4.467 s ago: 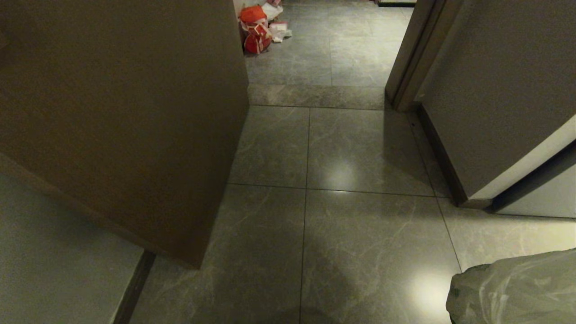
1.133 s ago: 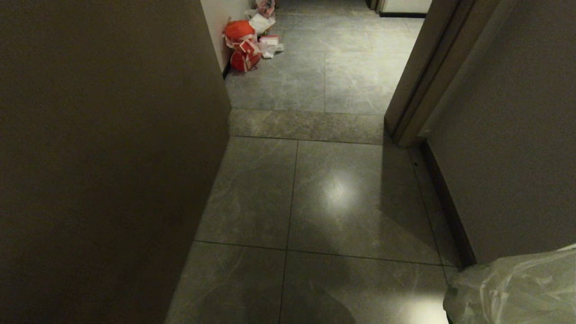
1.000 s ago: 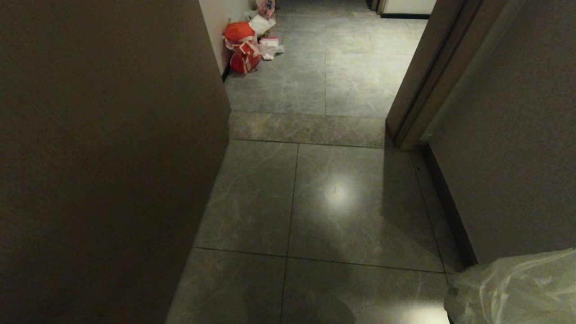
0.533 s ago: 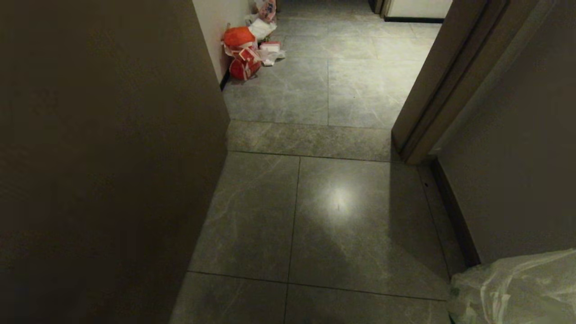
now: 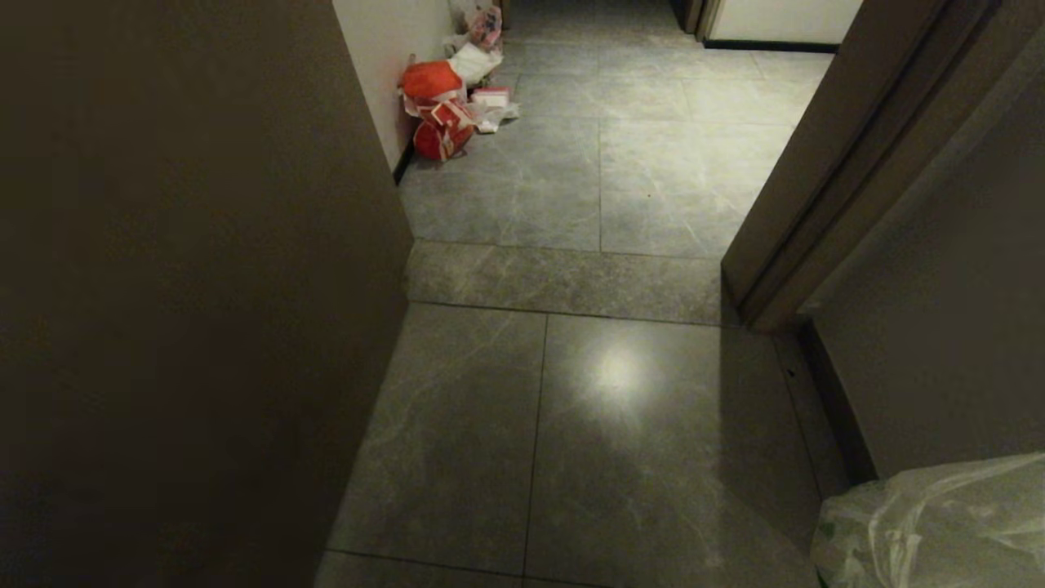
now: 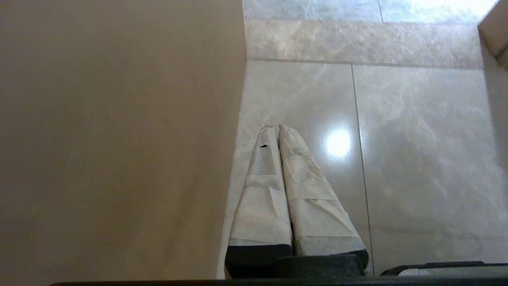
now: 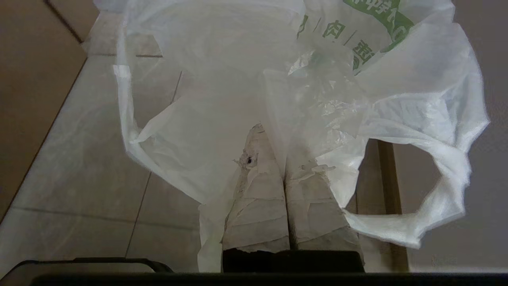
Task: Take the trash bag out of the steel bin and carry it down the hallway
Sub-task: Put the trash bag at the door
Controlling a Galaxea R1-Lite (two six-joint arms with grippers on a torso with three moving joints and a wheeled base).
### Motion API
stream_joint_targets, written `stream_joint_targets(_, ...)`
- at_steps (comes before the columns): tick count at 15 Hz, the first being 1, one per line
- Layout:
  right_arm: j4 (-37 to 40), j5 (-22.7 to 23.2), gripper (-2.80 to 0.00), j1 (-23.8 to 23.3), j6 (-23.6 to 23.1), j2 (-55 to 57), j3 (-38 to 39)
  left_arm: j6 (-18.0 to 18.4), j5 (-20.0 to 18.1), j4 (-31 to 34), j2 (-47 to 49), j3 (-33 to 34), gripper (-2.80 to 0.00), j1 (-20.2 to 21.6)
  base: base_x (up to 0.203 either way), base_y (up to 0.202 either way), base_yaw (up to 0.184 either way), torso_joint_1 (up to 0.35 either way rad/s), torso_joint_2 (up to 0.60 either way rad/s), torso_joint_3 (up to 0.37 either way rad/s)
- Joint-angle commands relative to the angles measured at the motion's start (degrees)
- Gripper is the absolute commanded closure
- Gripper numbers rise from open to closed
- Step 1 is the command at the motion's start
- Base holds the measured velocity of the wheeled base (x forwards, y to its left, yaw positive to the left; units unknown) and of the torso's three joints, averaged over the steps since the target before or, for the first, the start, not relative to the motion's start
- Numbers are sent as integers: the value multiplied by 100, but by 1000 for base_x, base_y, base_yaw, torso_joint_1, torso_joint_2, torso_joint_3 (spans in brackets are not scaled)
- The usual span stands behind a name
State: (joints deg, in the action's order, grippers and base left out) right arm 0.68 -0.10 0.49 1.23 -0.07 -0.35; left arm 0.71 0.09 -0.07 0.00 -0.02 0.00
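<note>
The trash bag [image 7: 325, 99], thin, whitish and crinkled with green printing, hangs from my right gripper [image 7: 274, 131], whose taped fingers are shut on a fold of it. In the head view the trash bag [image 5: 931, 531] bulges at the lower right corner. My left gripper [image 6: 276, 128] is shut with nothing in it, pointing at the floor beside an open brown door. The hallway [image 5: 604, 384] of grey marbled tiles runs ahead through a doorway. The steel bin is out of view.
An open brown door fills the left side, its edge close ahead. A door frame [image 5: 824, 180] and wall with dark baseboard close the right. Red and white bags [image 5: 445, 102] lie on the floor beyond the threshold strip [image 5: 563, 278].
The whole view has shifted: the threshold, red bags and door frame have slid nearer and lower as the base drives forward. The bag stays at the lower right corner.
</note>
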Motion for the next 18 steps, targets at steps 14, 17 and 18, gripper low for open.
stream_joint_targets(14, 2, 1, 0, -5, 0, 7, 0, -6, -9, 11, 0, -4, 0, 0, 193, 0, 2, 3, 3, 2)
stream_joint_targets(17, -7, 1, 0, 4, 0, 7, 0, 0, -9, 16, -9, -6, 0, 0, 91, 0, 1, 3, 2, 1)
stream_joint_targets(18, -4, 1, 0, 3, 0, 7, 0, 0, -9, 22, 0, -2, 0, 0, 0, 0, 0, 0, 0, 0)
